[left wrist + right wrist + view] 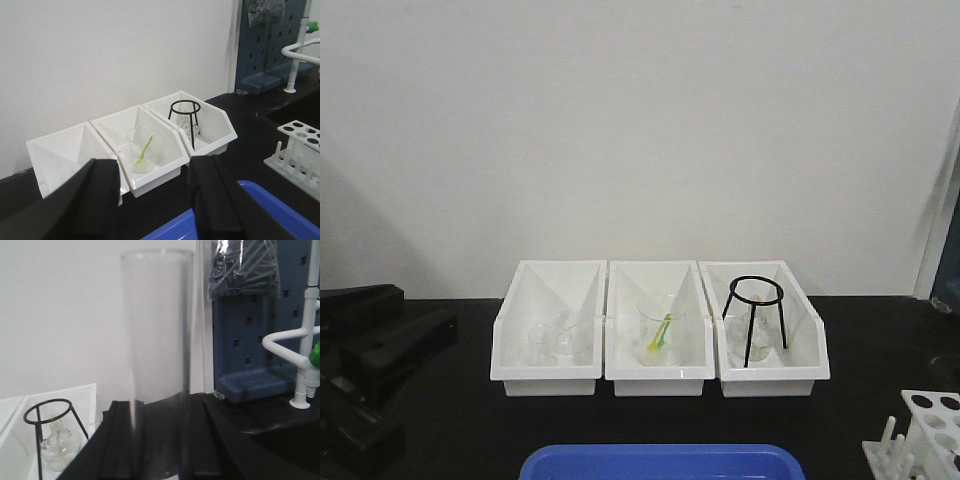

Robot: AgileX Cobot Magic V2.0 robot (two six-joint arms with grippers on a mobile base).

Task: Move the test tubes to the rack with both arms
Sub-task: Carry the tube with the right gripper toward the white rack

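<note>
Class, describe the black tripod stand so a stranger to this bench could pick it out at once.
Three white bins stand in a row on the black bench, against the white wall. In the rightmost bin, seen from the front, stands the tripod: a black wire ring on thin legs. Nothing else in the bins is black.

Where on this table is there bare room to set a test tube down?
For the test tube, bare black tabletop runs between the three white bins and the blue tray, continuing right toward the rack. The left edge is crowded by the left arm; the bins hold glassware.
</note>
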